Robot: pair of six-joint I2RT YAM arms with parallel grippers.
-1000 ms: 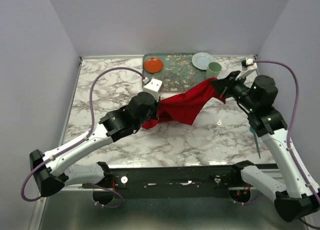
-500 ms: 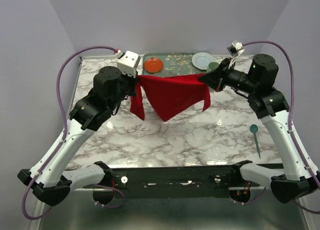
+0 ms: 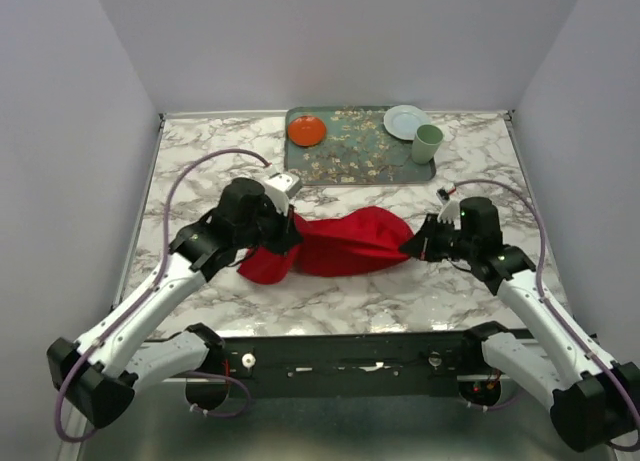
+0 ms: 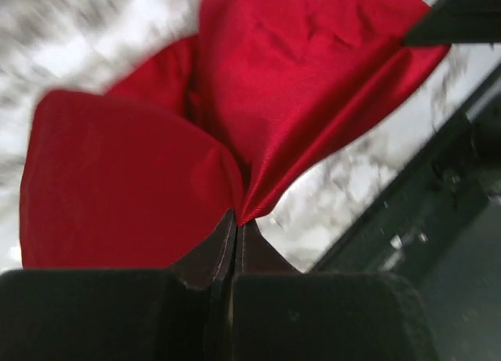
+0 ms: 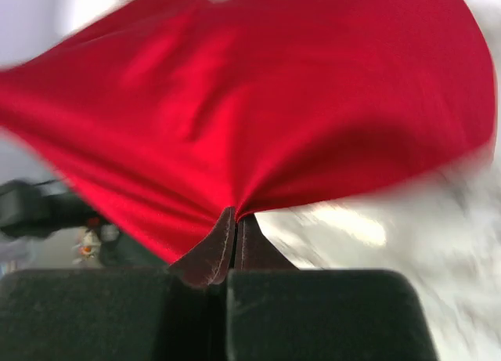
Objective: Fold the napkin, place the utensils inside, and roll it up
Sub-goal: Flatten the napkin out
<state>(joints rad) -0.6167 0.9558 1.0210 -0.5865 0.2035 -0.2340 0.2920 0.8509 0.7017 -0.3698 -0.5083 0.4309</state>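
napkin, place: red cloth near the middle of the marble table, in front of the tray, strung left to right between both grippers.
napkin, shape: bunched, not flat. Humped in the middle, drawn to a point at the right end. Rounded lobe drooping off the left end toward the near edge, apparently resting on the marble.
left gripper: well above the table at the napkin's left end. In the wrist view, jaws pressed together with no gap seen. A pinch of the napkin caught at the fingertips, cloth fanning away from there in two broad folds.
right gripper: well above the table at the napkin's right end, pointing left. In the wrist view, jaws clamped tight on a gathered corner of the napkin, cloth spreading up and outward from the pinch.
cloth tension: slack in the overhead view, sagging between the two pinches. Wrist views blurred, so contact with the marble under the middle cannot be told.
tray: dark, floral pattern, at the far edge of the table, behind the napkin and apart from it.
on the tray: orange-red plate at the left end, pale plate at the far right corner, green cup upright just beside that plate on its near side.
arms: left one reaching in from the near-left corner, right one from the near-right, both wrists well above the table.
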